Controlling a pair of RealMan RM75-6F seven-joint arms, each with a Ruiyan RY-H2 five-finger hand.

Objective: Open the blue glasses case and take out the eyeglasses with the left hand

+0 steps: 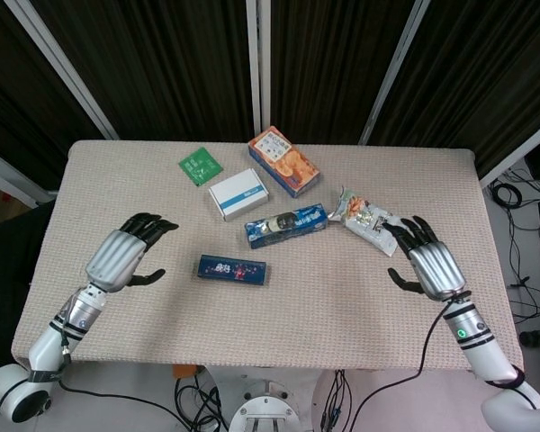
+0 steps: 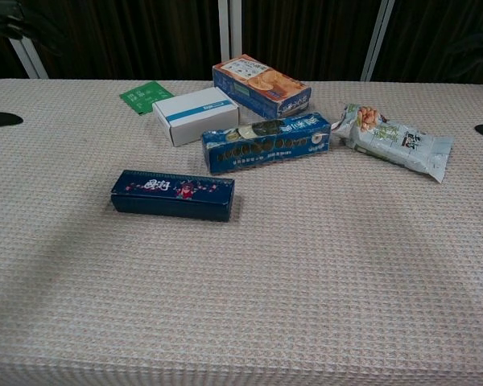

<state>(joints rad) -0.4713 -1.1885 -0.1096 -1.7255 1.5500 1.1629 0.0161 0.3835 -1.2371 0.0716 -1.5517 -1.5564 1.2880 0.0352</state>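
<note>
The blue glasses case [image 1: 231, 269] [image 2: 173, 195] is a long dark blue box with a printed lid. It lies shut on the table, left of centre, and no eyeglasses show. My left hand [image 1: 126, 256] hovers open to the left of the case, clearly apart from it, fingers spread and pointing to the far side. Over the table's right side my right hand [image 1: 427, 264] is also open and holds nothing. The chest view catches only dark fingertips [image 2: 0, 119] at its left edge and another at the right edge.
Behind the case lie a blue cookie pack [image 1: 286, 225], a white box [image 1: 238, 194], an orange-and-blue snack box [image 1: 283, 161], a green packet [image 1: 201, 166] and a pale snack bag [image 1: 369, 219]. A woven cloth covers the table [image 1: 279, 333].
</note>
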